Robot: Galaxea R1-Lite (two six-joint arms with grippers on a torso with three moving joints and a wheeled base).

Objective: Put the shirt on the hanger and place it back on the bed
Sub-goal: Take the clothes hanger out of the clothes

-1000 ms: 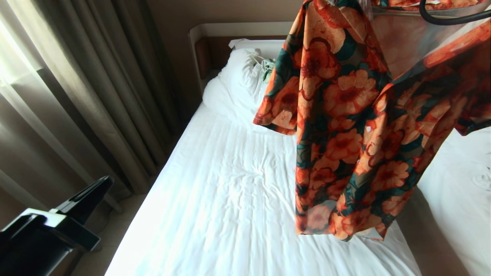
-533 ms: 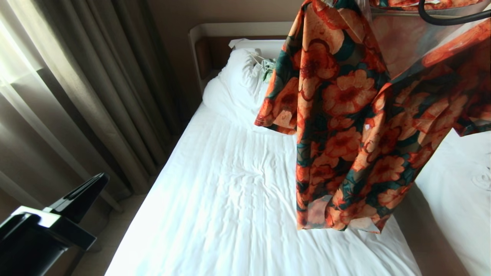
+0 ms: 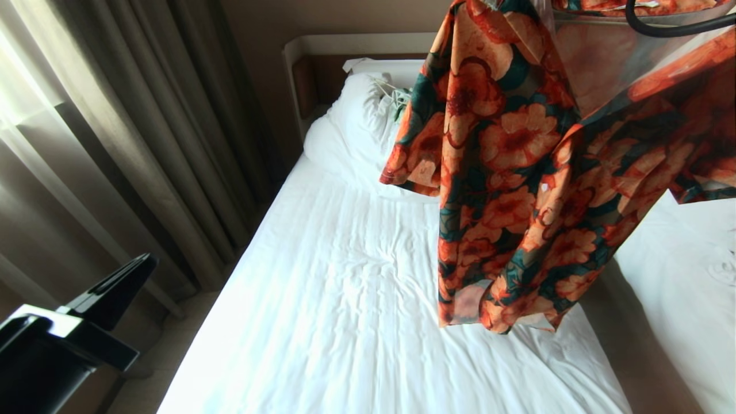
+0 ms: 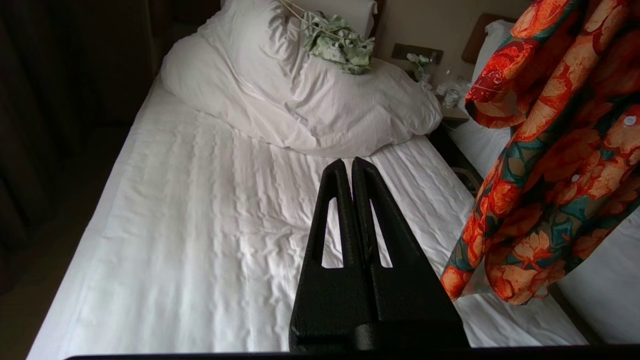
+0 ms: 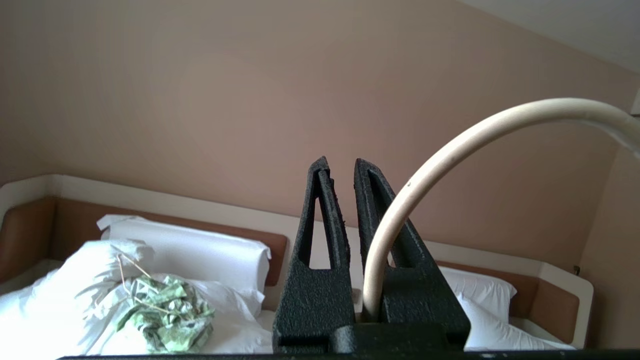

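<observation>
The floral shirt (image 3: 517, 172), printed with large orange flowers and dark green leaves, hangs in the air above the right side of the bed (image 3: 345, 299), its hem clear of the wrinkled white sheet and one short sleeve drooping toward the bunched duvet (image 4: 300, 105). The shirt's pale inner lining faces the head camera near the top, and small white buttons (image 4: 629, 120) show along its front edge in the left wrist view; no writing or label can be read anywhere. The right gripper (image 5: 341, 167) is raised, with the cream hanger hook (image 5: 450, 155) rising from between the bases of its two black fingers and arching over to one side; the fingers stand nearly together with only a narrow gap at the tips, clamped on that hook. The left gripper (image 4: 352, 162) is low at the left, beside the bed, with its fingers pressed together and nothing between them. On the duvet near the brown padded headboard (image 5: 30, 230) lies a crumpled pale green-and-white garment (image 5: 160, 315), well apart from the shirt. A second white bed (image 3: 684, 270) lies to the right, and heavy curtains (image 3: 115, 144) hang on the left.
</observation>
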